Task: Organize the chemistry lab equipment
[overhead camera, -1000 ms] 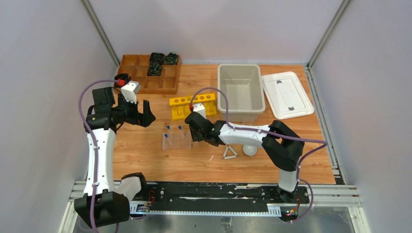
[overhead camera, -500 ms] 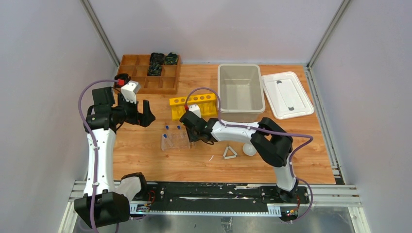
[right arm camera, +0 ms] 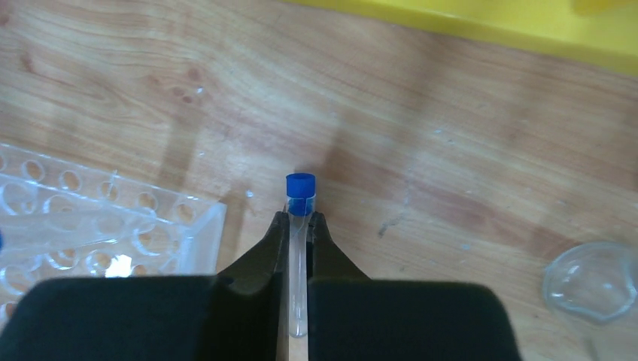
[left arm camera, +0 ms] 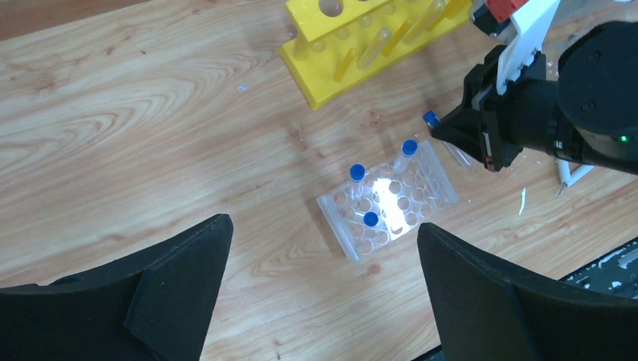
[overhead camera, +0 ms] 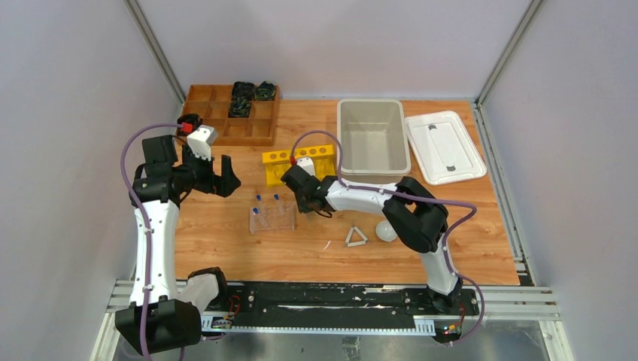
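My right gripper (right arm camera: 299,218) is shut on a small clear tube (right arm camera: 299,259) with a blue cap, held low over the wood. It sits just right of the clear plastic tube rack (right arm camera: 98,226). The rack (left arm camera: 387,199) holds three blue-capped tubes (left arm camera: 357,173) upright. In the left wrist view the held tube (left arm camera: 431,118) shows at the right gripper's tips. My left gripper (left arm camera: 322,226) hangs open above the table, left of the rack (overhead camera: 272,216), with nothing in it. A white triangle frame (overhead camera: 356,238) and a white round dish (overhead camera: 386,232) lie right of the rack.
The yellow six-hole rack (overhead camera: 299,162) lies just behind the right gripper (overhead camera: 299,201). A beige bin (overhead camera: 374,103) and its white lid (overhead camera: 444,147) are at the back right. A wooden compartment tray (overhead camera: 226,113) with black items is at the back left.
The right gripper's jaws have closed on the blue-capped tube, and its wrist has shifted slightly left and toward the back. The left arm has not moved.
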